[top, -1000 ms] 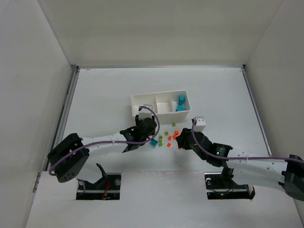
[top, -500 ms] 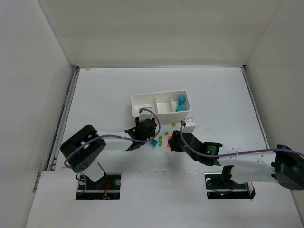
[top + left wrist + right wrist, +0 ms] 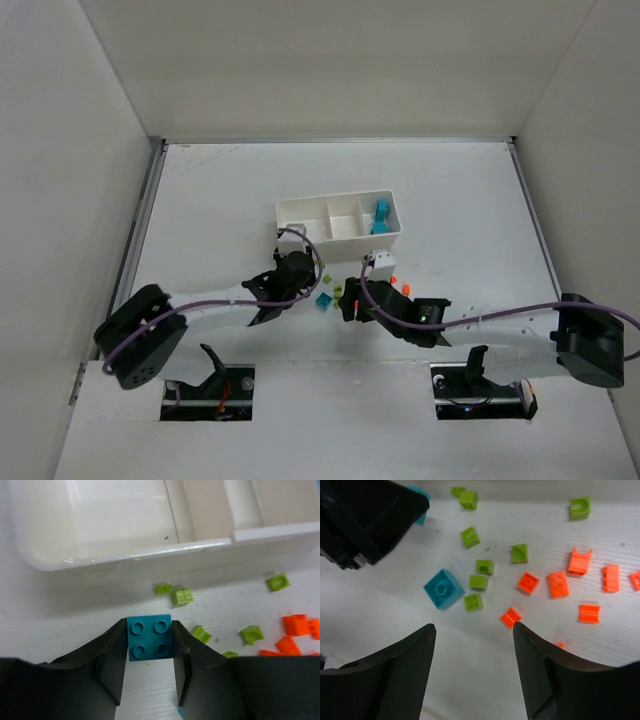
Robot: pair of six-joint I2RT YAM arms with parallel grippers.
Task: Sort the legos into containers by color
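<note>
My left gripper (image 3: pixel 149 621) is shut on a teal four-stud lego (image 3: pixel 149 640), just in front of the white three-compartment tray (image 3: pixel 130 560). Seen from above, this gripper (image 3: pixel 297 268) sits below the tray's (image 3: pixel 286 212) left end. My right gripper (image 3: pixel 474 626) is open and empty above the table. Beyond its tips lie a loose teal lego (image 3: pixel 443 588), several lime green legos (image 3: pixel 479 582) and several orange legos (image 3: pixel 558 584). From above, the right gripper (image 3: pixel 350 303) is close beside the loose teal lego (image 3: pixel 323 299). Teal legos (image 3: pixel 381 217) lie in the tray's right compartment.
The two grippers are close together, and the left one (image 3: pixel 365 515) fills the upper left of the right wrist view. White walls enclose the table (image 3: pixel 200 200) on three sides. Green legos (image 3: pixel 182 596) lie against the tray's near wall.
My right arm has slid left over the scattered legos and its jaws have opened wider. The left gripper has shifted slightly left and stays near the tray.
</note>
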